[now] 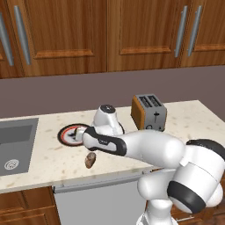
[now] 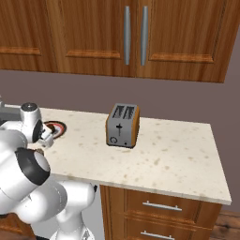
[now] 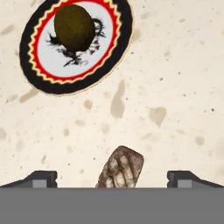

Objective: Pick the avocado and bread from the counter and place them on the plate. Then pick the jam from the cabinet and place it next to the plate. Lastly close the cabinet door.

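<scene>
Now the wide-open tool (image 3: pixel 112 178) hangs over the small brown lumpy bread (image 3: pixel 121 167) on the beige counter (image 3: pixel 175 87); it seems light and soft, so grip its narrow sides gently.

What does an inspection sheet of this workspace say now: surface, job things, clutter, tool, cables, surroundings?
Surface: beige speckled counter, dry, no spills seen.
Job's things: avocado lies on the plate; bread lies on the counter, apart from the plate.
Clutter: toaster stands beside the plate.
Tool: the tool is open above the bread, holding nothing.
Cables: nothing seen.
Surroundings: steel sink; closed wood cabinet doors above; drawers below.
</scene>
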Available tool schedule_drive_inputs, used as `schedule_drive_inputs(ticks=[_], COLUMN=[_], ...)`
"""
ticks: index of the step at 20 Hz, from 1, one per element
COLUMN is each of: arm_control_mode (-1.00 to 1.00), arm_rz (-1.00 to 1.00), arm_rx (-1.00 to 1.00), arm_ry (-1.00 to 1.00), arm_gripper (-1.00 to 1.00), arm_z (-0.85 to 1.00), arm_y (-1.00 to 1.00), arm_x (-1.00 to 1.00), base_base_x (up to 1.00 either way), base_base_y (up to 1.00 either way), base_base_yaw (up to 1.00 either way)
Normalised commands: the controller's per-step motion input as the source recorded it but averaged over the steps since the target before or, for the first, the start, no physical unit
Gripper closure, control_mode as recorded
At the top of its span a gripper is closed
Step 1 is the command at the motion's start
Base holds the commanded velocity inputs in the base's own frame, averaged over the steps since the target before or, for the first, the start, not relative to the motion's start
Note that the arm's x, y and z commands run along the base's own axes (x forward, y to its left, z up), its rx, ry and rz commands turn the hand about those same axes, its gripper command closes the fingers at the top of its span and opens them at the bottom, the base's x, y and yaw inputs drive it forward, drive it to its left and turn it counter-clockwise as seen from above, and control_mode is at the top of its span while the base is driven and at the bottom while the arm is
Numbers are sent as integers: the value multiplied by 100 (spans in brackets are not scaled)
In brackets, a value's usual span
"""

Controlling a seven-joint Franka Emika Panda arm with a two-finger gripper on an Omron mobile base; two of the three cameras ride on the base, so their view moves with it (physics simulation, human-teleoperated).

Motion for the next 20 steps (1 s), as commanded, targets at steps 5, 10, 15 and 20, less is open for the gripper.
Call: schedule_drive_inputs(ticks=[5, 10, 15, 20], arm_control_mode=[-100, -100, -100, -100], arm_rz=[0, 0, 0, 0], arm_rx=[-2, -2, -4, -6], arm_ry=[2, 0, 0, 0], arm_gripper=[-100, -100, -100, -100], arm_z=[-19, -12, -10, -12], arm_y=[7, 2, 0, 0], arm_x=[-19, -26, -24, -4], base_base_x=[0, 0, 0, 0], base_base_y=[0, 0, 0, 0], base_base_yaw=[0, 0, 0, 0])
